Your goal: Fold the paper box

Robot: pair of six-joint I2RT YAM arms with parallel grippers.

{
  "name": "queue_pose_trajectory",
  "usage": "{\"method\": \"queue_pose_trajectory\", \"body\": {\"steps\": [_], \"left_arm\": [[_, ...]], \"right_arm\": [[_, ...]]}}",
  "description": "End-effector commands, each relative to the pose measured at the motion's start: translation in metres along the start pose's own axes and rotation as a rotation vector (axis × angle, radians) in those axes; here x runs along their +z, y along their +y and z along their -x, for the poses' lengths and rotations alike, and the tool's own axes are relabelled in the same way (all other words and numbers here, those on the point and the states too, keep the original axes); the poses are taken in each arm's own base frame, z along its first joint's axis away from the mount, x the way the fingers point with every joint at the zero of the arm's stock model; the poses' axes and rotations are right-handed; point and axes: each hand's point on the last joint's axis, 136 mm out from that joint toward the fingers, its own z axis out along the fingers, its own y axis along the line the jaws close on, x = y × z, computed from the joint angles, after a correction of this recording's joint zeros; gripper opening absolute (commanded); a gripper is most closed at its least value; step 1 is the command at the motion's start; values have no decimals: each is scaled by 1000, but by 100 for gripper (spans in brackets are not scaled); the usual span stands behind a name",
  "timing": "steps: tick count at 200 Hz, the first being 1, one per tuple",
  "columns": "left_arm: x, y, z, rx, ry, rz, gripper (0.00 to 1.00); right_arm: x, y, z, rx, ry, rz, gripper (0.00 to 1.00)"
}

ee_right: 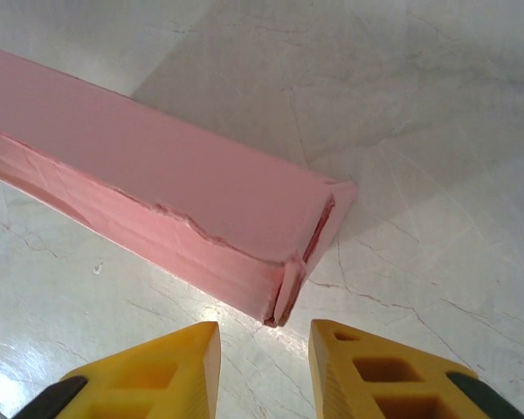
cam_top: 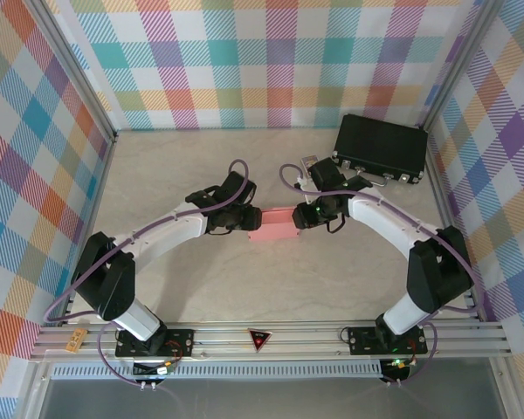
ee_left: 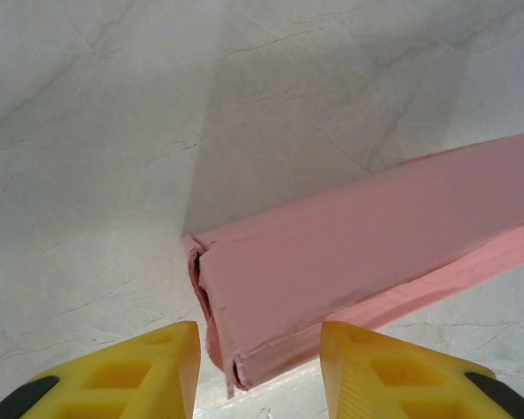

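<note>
The left gripper (cam_top: 241,218) stood at the left end of the paper box (cam_top: 275,225). Its yellow fingers (ee_left: 153,371) were apart, and the box end lay just at the gap, not clamped. The closed pink box lay flat in the middle of the table (cam_top: 201,284), between both grippers. The right gripper (cam_top: 299,216) faced the right end with its fingers (ee_right: 375,371) also apart, near the box but not touching it. A black case (cam_top: 380,147) sat in the far right corner.

From above and behind, my top camera takes in the whole pale bench (cam_top: 201,288). Both wrist cameras sit close, facing opposite ends of the salmon-pink cardboard box (cam_top: 276,224) (ee_left: 375,253) (ee_right: 157,175).
</note>
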Motion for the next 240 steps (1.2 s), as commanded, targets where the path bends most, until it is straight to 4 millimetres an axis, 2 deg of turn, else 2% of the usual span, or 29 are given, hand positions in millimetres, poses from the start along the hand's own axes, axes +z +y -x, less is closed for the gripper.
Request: {"method": "queue_pose_trajectory", "body": {"steps": [1, 88, 120, 162, 240], "left_arm": [[-9, 4, -6, 30, 0, 27, 41], [-21, 6, 0, 33, -40, 33, 40], [-22, 7, 2, 31, -56, 33, 36], [-17, 6, 1, 26, -49, 35, 26], [-13, 4, 2, 28, -39, 32, 17]], "right_arm": [[-6, 0, -3, 17, -13, -16, 34], [-14, 2, 4, 25, -52, -14, 29], [-17, 3, 9, 34, -74, -16, 27], [-17, 0, 11, 42, -83, -32, 26], [-12, 3, 14, 40, -71, -11, 20]]}}
